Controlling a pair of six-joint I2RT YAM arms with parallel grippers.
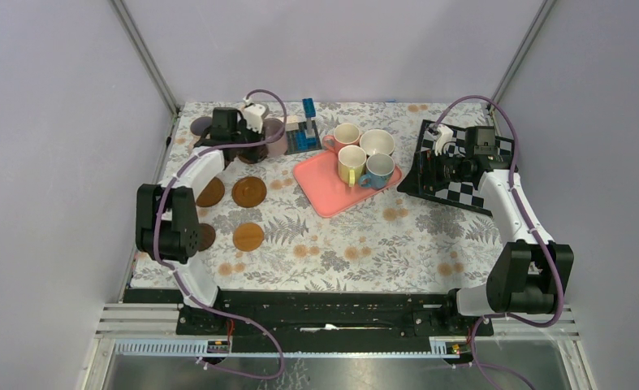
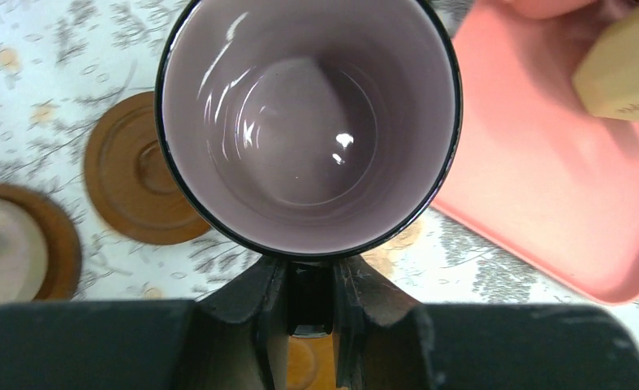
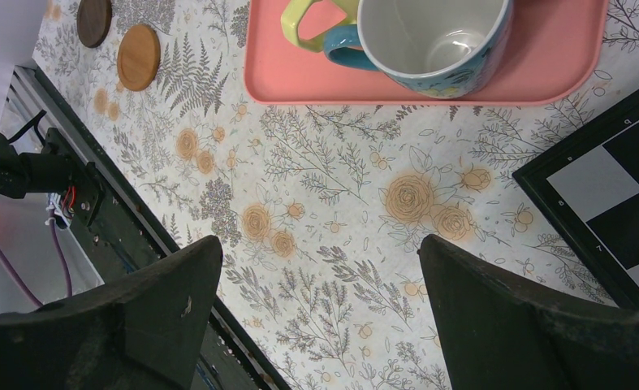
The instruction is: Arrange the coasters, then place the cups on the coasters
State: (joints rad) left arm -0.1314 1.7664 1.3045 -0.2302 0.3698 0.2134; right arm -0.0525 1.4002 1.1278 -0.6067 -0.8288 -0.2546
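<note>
1. Left gripper (image 2: 310, 286): you have it clamped on the handle of the mauve cup (image 2: 308, 122). The cup is mouth up and empty, at the far left of the surface (image 1: 340, 244). You cannot tell whether its base touches anything.
2. Ringed coaster (image 2: 129, 183): orange-brown and lying flat. In the left wrist view it is just left of the mauve cup and partly hidden under the cup's rim.
3. Near coaster (image 1: 248, 236): orange-brown, on the surface beside your left arm.
4. Paired coasters (image 1: 249, 192): two orange-brown discs side by side, between the near coaster and the left gripper.
5. Dark coaster (image 1: 201, 125): in the far left corner.
6. Pink tray (image 1: 320, 195): mid-surface and set at an angle, with four cups clustered at its far end.
   - salmon pink cup (image 1: 346, 134)
   - white cup (image 1: 377, 141)
   - yellow cup (image 1: 351, 162)
   - light blue cup (image 1: 379, 171), nearest your right arm
7. Right gripper (image 3: 320, 244): the fingers are spread wide with nothing between them. It is over bare floral surface, near the tray's edge and just beside the chessboard (image 3: 616, 187).
</note>
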